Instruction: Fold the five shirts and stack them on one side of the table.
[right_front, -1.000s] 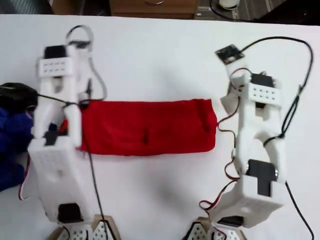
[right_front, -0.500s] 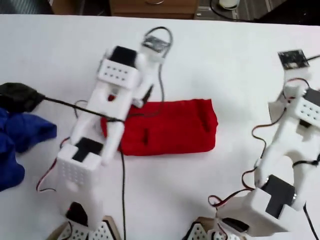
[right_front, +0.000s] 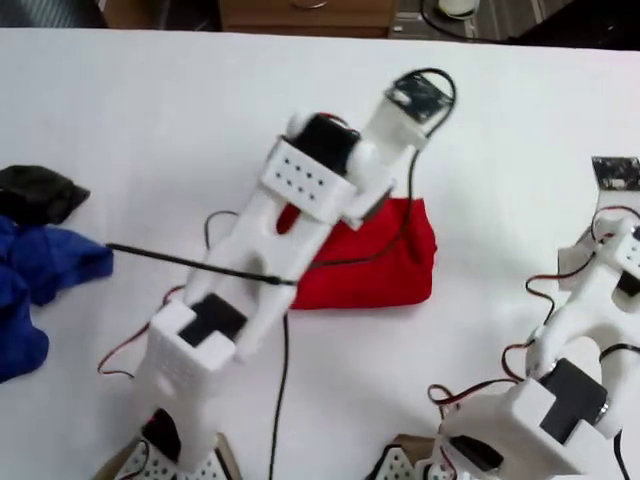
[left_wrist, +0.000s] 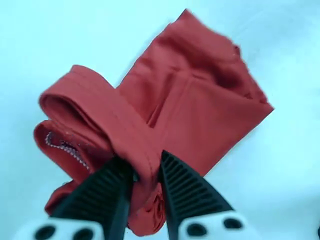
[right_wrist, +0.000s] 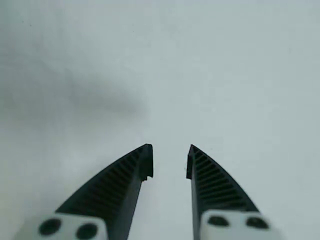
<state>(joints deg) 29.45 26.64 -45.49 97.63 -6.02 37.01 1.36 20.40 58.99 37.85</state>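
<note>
Soft red shirt (left_wrist: 200, 100), rumpled fold pinched in left gripper (left_wrist: 146, 166)

The left gripper (left_wrist: 146, 165) pinches a bunched-up edge of the red shirt (left_wrist: 200, 105) — the rest lies flat on the white table (left_wrist: 50, 35).

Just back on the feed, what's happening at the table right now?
The left gripper is shut on one end of the red shirt, holding that end raised and doubled over the rest, which lies flat on the table. The right gripper is open over bare table off to the side, holding nothing. A crumpled blue heap and a black shirt lie unfolded at the table edge on the left arm's side.
</note>
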